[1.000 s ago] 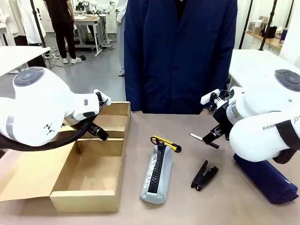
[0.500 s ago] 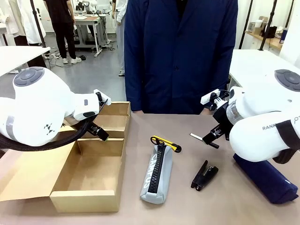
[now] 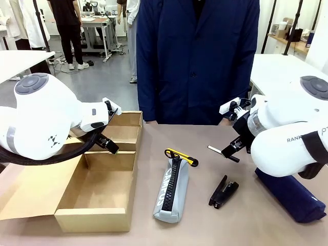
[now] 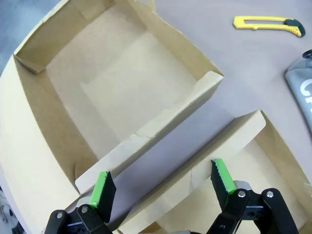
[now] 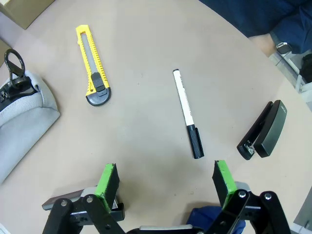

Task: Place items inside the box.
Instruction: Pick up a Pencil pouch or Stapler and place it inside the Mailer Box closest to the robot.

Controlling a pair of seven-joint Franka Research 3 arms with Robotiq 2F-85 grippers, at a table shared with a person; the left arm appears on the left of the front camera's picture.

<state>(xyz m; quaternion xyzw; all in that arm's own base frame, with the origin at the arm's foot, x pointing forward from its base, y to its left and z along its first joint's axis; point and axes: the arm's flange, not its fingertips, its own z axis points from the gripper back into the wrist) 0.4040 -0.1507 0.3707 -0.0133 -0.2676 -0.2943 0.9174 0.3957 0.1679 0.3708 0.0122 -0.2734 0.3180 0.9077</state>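
Nothing has shifted since the earlier frames: items, box and both arms sit in the same spots. All five items are out on the table (image 3: pixel 215 225), none packed.

- The grey pouch (image 3: pixel 171 190) lies lower centre of the front view, zipper up.
- The utility knife (image 3: pixel 181 157) is just beside the pouch's far end.
- The black clip-like tool (image 3: pixel 223 191) is right of the pouch, a little apart from it.
- The pen (image 5: pixel 187 113) lies mid-frame in the right wrist view, between the knife and the clip tool.
- The navy case lies at the right of the front view.

The box (image 3: pixel 95 219) is at lower left of the front view, flaps open. What shows of its inside is bare cardboard.

The left gripper (image 4: pixel 162 184) hangs over the box's flaps, jaws spread wide with nothing between them. The right gripper (image 5: pixel 165 179) hovers above the table near the pen, jaws also spread wide and empty.

A person in a dark blue coat (image 3: pixel 197 61) stands at the far edge, top centre.

My read is that the task is at its start, with no pick made and five items left to go. The pen looks like the nearest candidate for the right arm.
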